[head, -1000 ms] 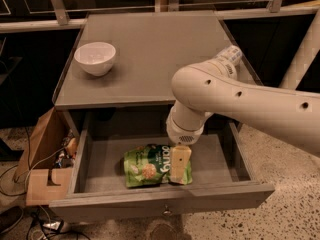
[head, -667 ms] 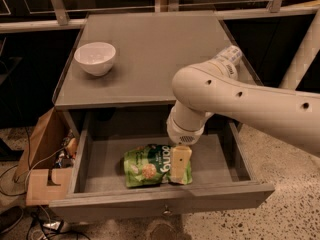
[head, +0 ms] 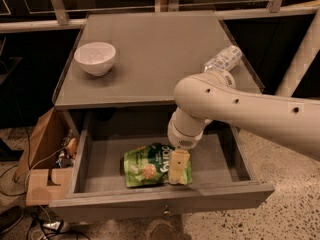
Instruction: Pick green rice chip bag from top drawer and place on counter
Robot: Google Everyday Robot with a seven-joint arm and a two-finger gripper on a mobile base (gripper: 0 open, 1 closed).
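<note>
The green rice chip bag [head: 147,165] lies flat on the floor of the open top drawer [head: 100,164], near its front middle. My gripper [head: 178,167] reaches down into the drawer from the cream arm and sits over the bag's right end, hiding that part. I cannot tell whether it holds the bag. The counter [head: 155,54] is the grey cabinet top just behind the drawer.
A white bowl [head: 95,58] stands on the counter's left side. A clear plastic bottle [head: 223,60] lies at its right edge, partly behind my arm. A cardboard box [head: 42,156] and cables sit on the floor to the left of the cabinet.
</note>
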